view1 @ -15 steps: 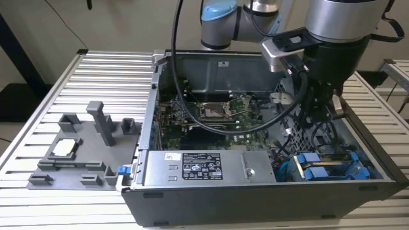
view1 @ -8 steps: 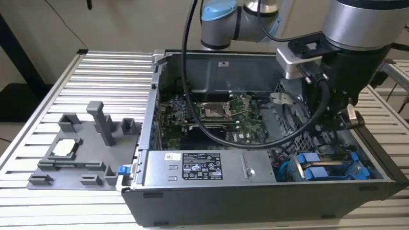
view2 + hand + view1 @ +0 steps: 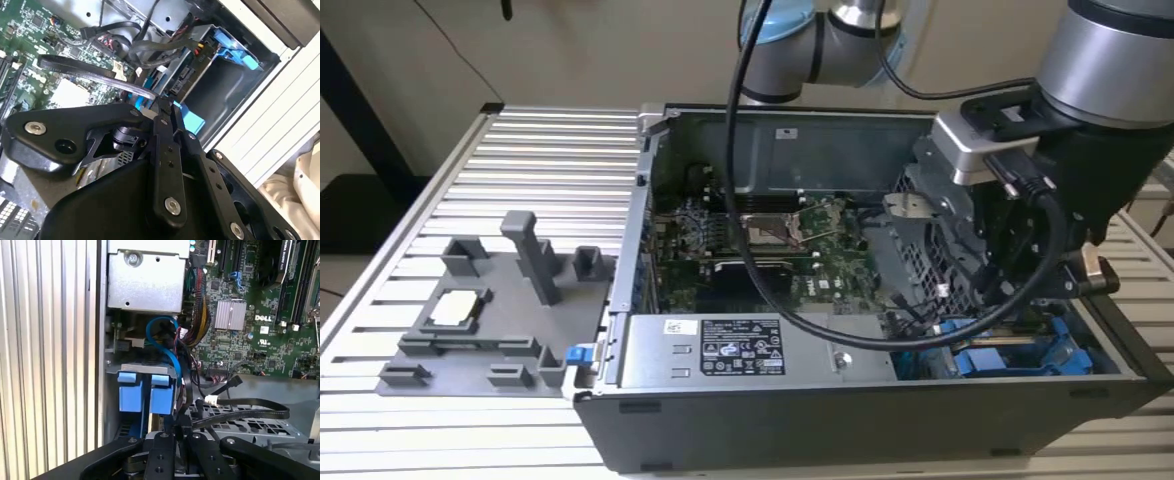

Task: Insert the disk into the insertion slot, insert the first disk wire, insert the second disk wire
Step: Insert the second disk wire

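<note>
Hovering gripper [image 3: 175,432], jaws nearly together around a black cable [image 3: 240,415], beside the blue-trimmed insertion slot [image 3: 142,390].

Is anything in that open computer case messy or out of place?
Nothing looks broken. The loose black cables sprawl unplugged across the grey metal cage beside the blue plastic carrier, close to the end effector; whether that is odd is unclear.

Glossy black cable [image 3: 95,75], blue plastic carrier [image 3: 145,392], ribbed metal table [image 3: 547,160].
</note>
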Controlling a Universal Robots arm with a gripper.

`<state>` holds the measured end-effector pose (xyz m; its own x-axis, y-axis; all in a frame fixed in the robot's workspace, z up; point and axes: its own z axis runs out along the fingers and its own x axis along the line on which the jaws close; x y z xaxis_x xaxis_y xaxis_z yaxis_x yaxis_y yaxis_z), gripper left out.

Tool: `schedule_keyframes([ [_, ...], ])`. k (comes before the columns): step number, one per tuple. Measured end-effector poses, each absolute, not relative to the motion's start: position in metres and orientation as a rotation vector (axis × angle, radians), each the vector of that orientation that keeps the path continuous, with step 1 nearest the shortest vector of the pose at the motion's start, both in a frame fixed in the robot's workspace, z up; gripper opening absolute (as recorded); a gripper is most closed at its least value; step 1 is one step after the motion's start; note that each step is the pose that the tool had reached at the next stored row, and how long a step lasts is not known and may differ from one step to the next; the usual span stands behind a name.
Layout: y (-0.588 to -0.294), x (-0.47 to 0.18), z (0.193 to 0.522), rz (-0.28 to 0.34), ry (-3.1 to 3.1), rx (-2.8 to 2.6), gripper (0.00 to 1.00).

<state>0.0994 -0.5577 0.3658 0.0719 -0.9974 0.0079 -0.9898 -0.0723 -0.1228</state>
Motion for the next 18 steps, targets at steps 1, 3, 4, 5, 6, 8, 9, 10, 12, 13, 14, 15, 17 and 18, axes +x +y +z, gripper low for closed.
schedule_keyframes([
  [1,-0.560,0.101,0.366,-0.132,2.082,-2.239,0.16],
  [3,-0.566,0.104,0.366,-0.124,2.086,-2.243,0.16],
  [4,-0.568,0.105,0.366,-0.120,2.088,-2.244,0.16],
  [5,-0.570,0.107,0.366,-0.116,2.089,-2.246,0.16],
  [6,-0.571,0.108,0.366,-0.113,2.091,-2.248,0.16],
  [8,-0.572,0.109,0.365,-0.109,2.090,-2.246,0.16],
  [9,-0.572,0.109,0.365,-0.094,2.084,-2.239,0.16],
  [10,-0.572,0.109,0.365,-0.074,2.076,-2.228,0.16],
  [12,-0.572,0.109,0.365,-0.035,2.060,-2.207,0.16],
  [13,-0.573,0.109,0.365,-0.016,2.052,-2.196,0.16],
  [14,-0.573,0.109,0.365,-0.001,2.046,-2.187,0.16],
  [15,-0.575,0.110,0.365,0.005,2.045,-2.185,0.16],
  [17,-0.576,0.114,0.365,0.026,2.055,-2.194,0.16],
  [18,-0.577,0.116,0.365,0.042,2.063,-2.200,0.16],
])
